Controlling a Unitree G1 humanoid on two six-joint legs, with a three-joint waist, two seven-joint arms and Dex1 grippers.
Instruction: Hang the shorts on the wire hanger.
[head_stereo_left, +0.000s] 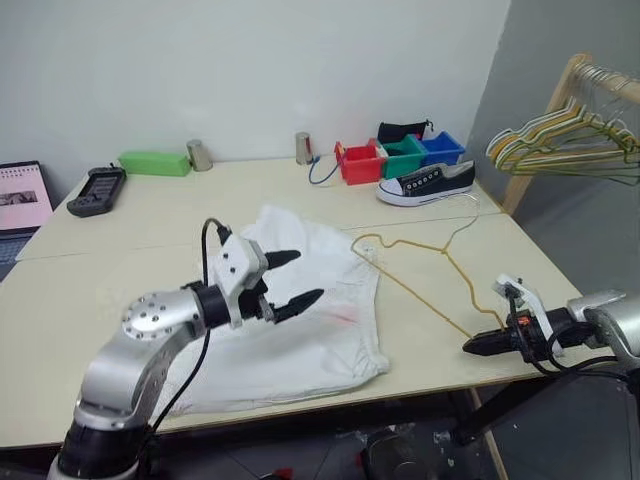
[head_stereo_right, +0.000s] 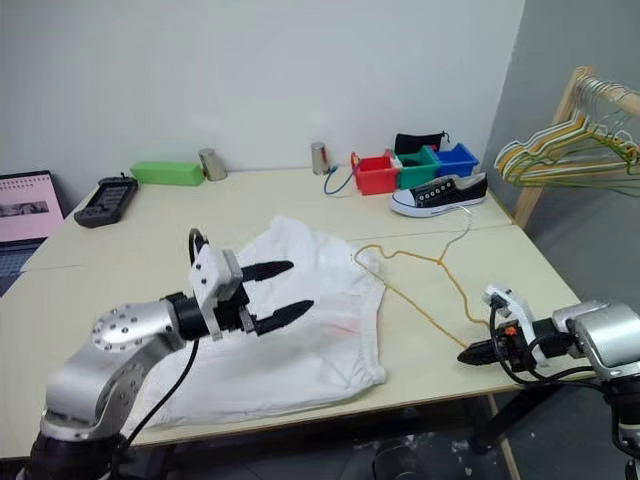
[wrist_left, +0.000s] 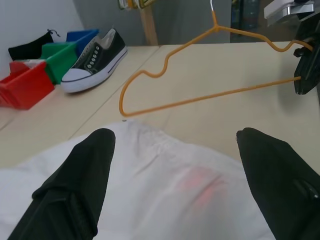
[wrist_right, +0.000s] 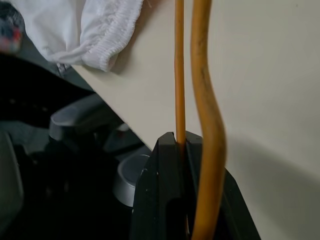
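The white shorts lie spread flat on the table, a faint reddish mark near their middle. My left gripper hovers open well above them with nothing between its fingers. The yellowish wire hanger is held up off the table to the right of the shorts, and its near end sits beside the shorts' edge. At the table's right edge my right gripper is shut on the hanger's lower wire, seen up close in the right wrist view.
A black-and-white shoe and red, green and blue bins stand at the back right. A wooden rack with bunched hangers stands off the table's right. At the back left are a green box, a black device and metal cups.
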